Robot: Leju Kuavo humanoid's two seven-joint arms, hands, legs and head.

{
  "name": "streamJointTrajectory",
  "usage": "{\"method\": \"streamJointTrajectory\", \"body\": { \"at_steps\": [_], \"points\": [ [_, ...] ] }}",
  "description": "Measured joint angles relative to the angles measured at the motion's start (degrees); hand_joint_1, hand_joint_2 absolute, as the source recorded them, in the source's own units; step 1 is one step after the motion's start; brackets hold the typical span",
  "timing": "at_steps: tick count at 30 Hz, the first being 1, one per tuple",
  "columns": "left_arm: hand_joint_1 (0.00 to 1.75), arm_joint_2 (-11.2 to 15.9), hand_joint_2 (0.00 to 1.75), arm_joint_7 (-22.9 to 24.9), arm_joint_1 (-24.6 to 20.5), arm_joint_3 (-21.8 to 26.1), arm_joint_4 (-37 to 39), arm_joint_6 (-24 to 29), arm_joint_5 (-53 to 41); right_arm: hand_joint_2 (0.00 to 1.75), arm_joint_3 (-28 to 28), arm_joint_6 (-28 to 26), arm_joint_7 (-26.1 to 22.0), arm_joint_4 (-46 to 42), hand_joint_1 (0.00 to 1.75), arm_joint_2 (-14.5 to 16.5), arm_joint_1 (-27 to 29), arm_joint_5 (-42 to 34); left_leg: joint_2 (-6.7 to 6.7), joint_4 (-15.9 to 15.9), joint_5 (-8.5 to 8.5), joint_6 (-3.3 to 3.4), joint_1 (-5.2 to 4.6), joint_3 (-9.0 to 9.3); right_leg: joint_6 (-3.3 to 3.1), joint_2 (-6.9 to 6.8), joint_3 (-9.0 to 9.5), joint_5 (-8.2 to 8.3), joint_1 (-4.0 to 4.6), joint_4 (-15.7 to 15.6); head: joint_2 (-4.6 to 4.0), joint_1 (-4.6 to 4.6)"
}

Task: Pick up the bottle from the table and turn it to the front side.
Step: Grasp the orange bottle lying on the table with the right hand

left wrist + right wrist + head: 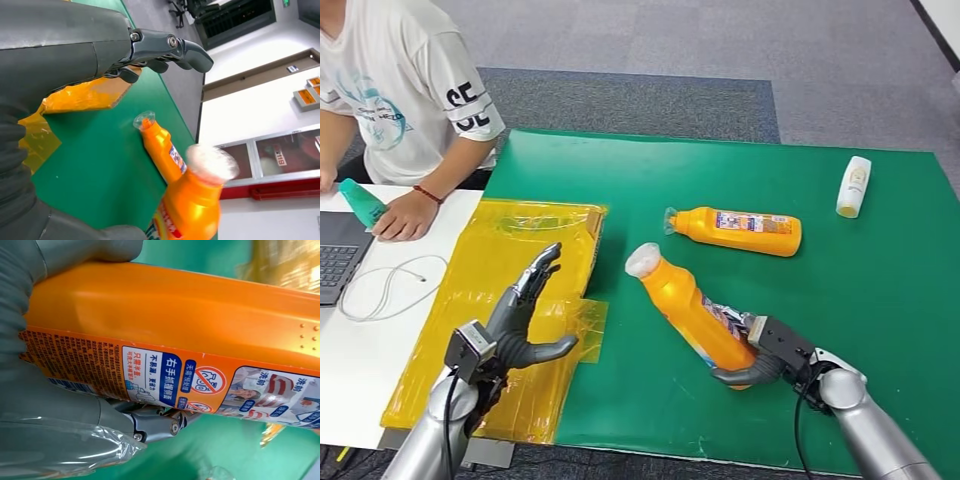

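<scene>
Bottle (687, 306) gripped at its base by right hand (761, 355), tilted, cap end pointing away. Left hand (522, 318) spread, holding nothing. Pickup apparently done; turning to front remains.

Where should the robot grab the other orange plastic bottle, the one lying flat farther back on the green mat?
Probably around the wide labelled middle of the lying orange plastic bottle, coming down from above. It lies on its side across the green mat, and the neck near its clear cap looks too narrow.
</scene>
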Motion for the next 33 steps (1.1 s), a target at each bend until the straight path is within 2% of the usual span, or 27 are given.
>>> {"method": "streamJointTrajectory", "body": {
  "at_steps": [6,14,16,20,25,30,33],
  "points": [
    [0.0,0.0,1.75,0.06,-0.44,-0.4,1.38,-1.06,2.41,1.75,-2.36,1.03,-1.15,0.14,1.75,1.99,1.16,-3.11,0.0,0.0,0.0,0.0,0.0,-0.02,0.01,0.0,-0.02,-0.01,0.0,0.0,-0.01,0.01],
    [0.0,-0.02,1.75,-1.05,-2.79,-0.29,7.3,-7.71,9.34,1.75,-3.25,2.02,-1.69,-1.33,1.75,5.44,1.46,-3.87,0.0,0.0,0.01,-0.02,0.0,-0.02,0.0,0.0,-0.02,0.0,0.01,0.02,-0.01,-0.01],
    [0.0,-0.02,1.75,-1.09,-3.28,-0.13,8.92,-7.91,9.52,1.75,-3.24,2.08,-1.7,-2.22,1.68,6.26,1.63,-4.06,0.0,0.0,0.02,-0.02,0.0,-0.02,0.0,0.0,-0.03,-0.01,0.01,0.02,-0.01,-0.01],
    [0.0,-0.05,1.75,-1.15,-3.79,0.08,11.27,-8.05,9.54,1.75,-3.19,2.1,-1.73,-4.01,1.46,7.58,2.1,-4.16,0.0,0.0,0.01,-0.02,0.0,-0.03,0.01,0.0,-0.03,-0.01,0.01,0.02,-0.01,-0.01],
    [0.0,-0.08,1.75,-1.16,-3.97,0.1,12.45,-8.05,9.37,1.75,-2.84,2.43,-1.73,-5.83,1.47,8.2,2.49,-4.16,0.0,0.0,0.0,0.0,0.0,-0.04,0.01,0.0,-0.03,-0.01,0.0,0.02,-0.01,0.0],
    [0.0,-0.09,1.75,-1.16,-4.09,0.14,13.18,-8.19,9.35,1.75,-2.36,2.56,-1.73,-7.07,1.6,8.32,2.69,-4.16,0.0,0.0,0.0,0.0,0.0,-0.04,0.01,0.0,-0.04,-0.01,0.0,0.02,-0.02,-0.01],
    [0.0,-0.09,1.75,-1.65,-4.18,0.16,13.52,-10.88,10.99,1.75,-2.06,1.75,-1.65,-7.93,1.66,8.33,2.77,-3.4,0.0,0.0,0.01,-0.01,0.0,-0.04,0.01,0.0,-0.04,-0.01,0.0,0.02,-0.01,-0.01]
  ]
}}
